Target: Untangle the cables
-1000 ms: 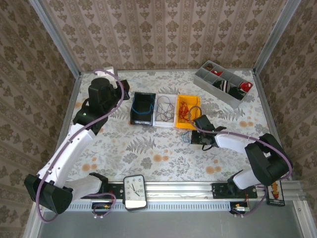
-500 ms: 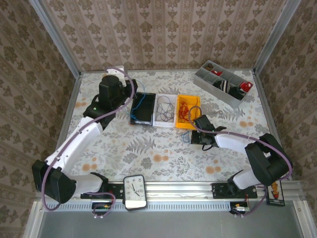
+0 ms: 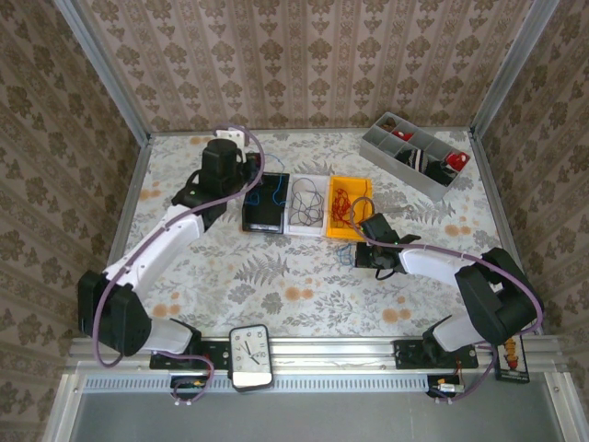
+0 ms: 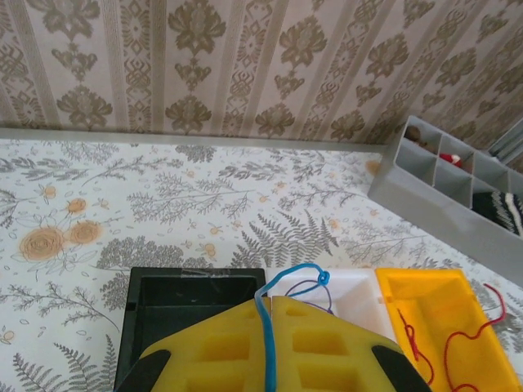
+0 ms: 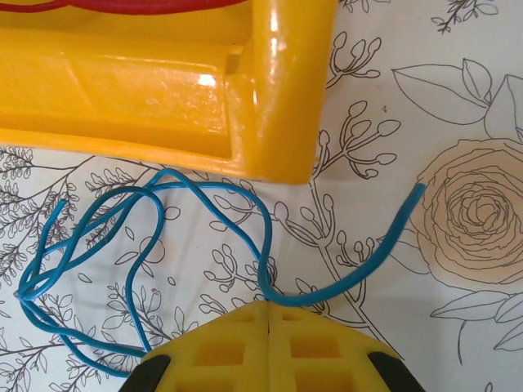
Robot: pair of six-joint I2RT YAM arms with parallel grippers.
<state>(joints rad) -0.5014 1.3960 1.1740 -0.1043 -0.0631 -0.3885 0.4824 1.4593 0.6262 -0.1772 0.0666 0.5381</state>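
Note:
My left gripper is shut on a blue cable, which rises between the yellow fingers and ends in a small knot above the trays. It hangs at the far edge of the black tray. From above, the left gripper holds this blue cable over the black tray. A dark grey cable lies in the white tray and a red cable in the yellow tray. My right gripper is shut, with a second blue cable pinched at its tips, looped on the table in front of the yellow tray.
A grey divided organizer with small items stands at the back right, also visible as the organizer in the left wrist view. A clock sits on the near rail. Patterned walls enclose the table on three sides.
The left arm has swung right and come lower, with the blue cable still over the black tray. The right arm and its cable have not moved.

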